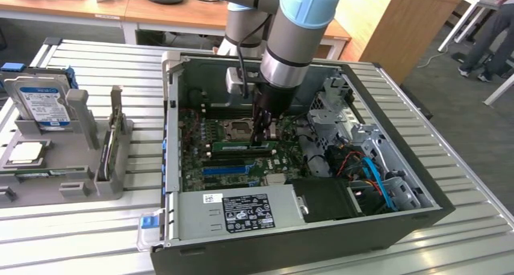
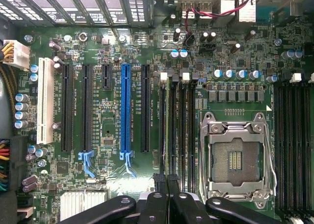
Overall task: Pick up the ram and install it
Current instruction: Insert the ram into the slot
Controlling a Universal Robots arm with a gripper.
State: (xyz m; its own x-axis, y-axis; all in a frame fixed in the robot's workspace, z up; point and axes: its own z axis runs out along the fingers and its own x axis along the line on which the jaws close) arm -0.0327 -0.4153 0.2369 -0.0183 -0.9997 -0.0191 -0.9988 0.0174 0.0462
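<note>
Gripper [image 1: 262,138] closed, tips on ram [image 1: 237,147], 6 o'clock of socket [image 1: 239,129]. Risk: off-centre push may leave far end unseated.

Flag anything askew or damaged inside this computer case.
Nothing stands out. The ram lies straight along its slot beside the processor socket, under the shut gripper; the motherboard shows no damage.

The bench [image 1: 80,227] is a flat metal top made of long pale slats with narrow grooves between them, and it runs across the whole frame. In the centre an open black computer case [image 1: 265,254] lies on its side on the slats. At the left of the frame, apart from the case, a grey holder [image 1: 78,112] stands on the same slats.
</note>
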